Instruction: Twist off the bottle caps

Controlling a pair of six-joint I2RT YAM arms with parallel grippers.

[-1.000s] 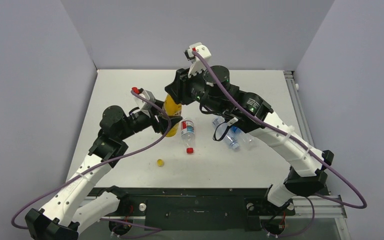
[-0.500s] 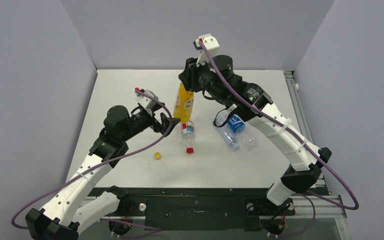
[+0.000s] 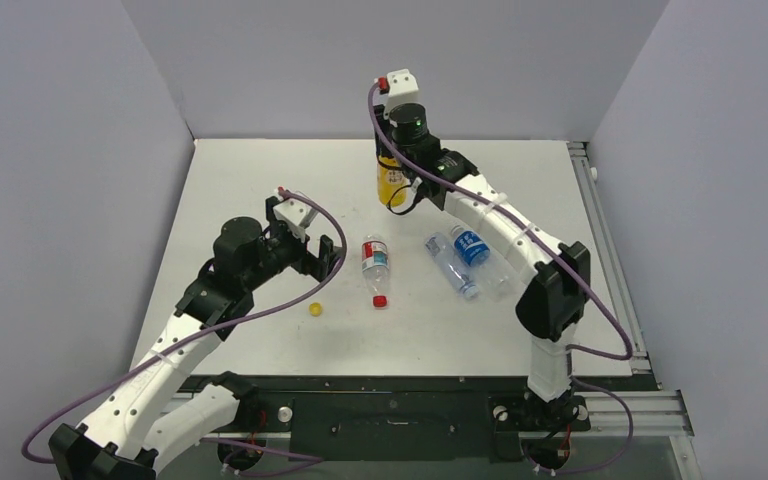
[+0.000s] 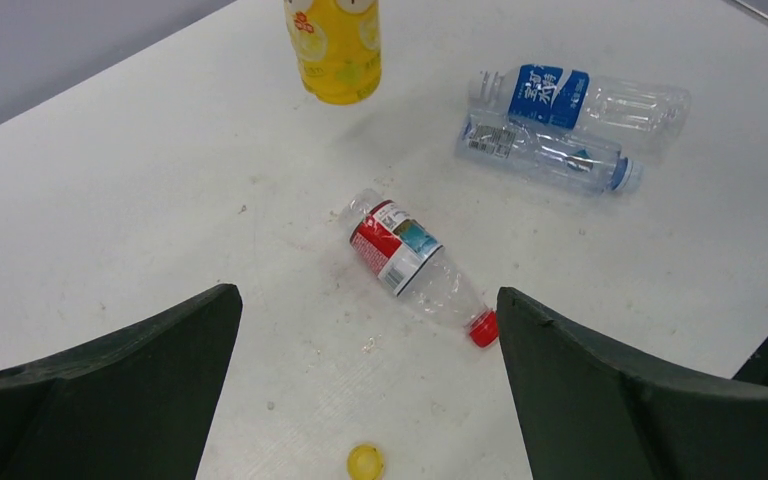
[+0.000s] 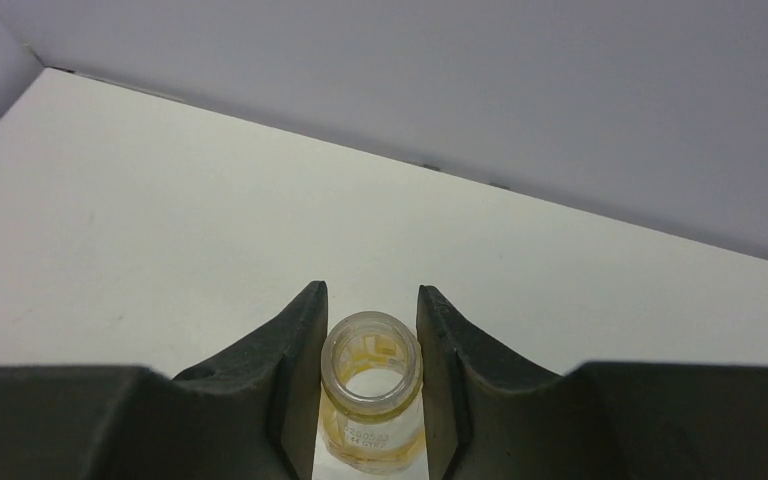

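**At the far middle of the table: juice bottle open, right arm alone has it**

- The juice bottle (image 3: 392,183) is upright at the far middle. The right gripper (image 5: 370,310) is pinching its bare neck, and the wrist view shows an open mouth with no cap on it.
- Its base is well clear of the table.
- A second ago it was nearer and further left, with the left arm clamped on the body. Since then the left gripper (image 4: 365,292) has let go and pulled back towards the near left. It now hangs with its jaws spread wide and nothing in them.
- The yellow cap (image 3: 315,309) lies loose on the table at near left, well apart from its bottle. I'd count that bottle as done, and the right arm looks to be parking it out of the way.
- The red-label bottle (image 4: 410,265) lies on its side in the middle with its red cap (image 4: 482,327) on, pointing near. The left wrist camera looks straight at it, so it's the likely next pick.
- The plain clear bottle (image 4: 540,150) and the blue-label bottle (image 4: 580,95) lie side by side just to its right, touching or nearly so. The plain clear one has a blue cap on.
- The right arm has to release before it can help with the next one.
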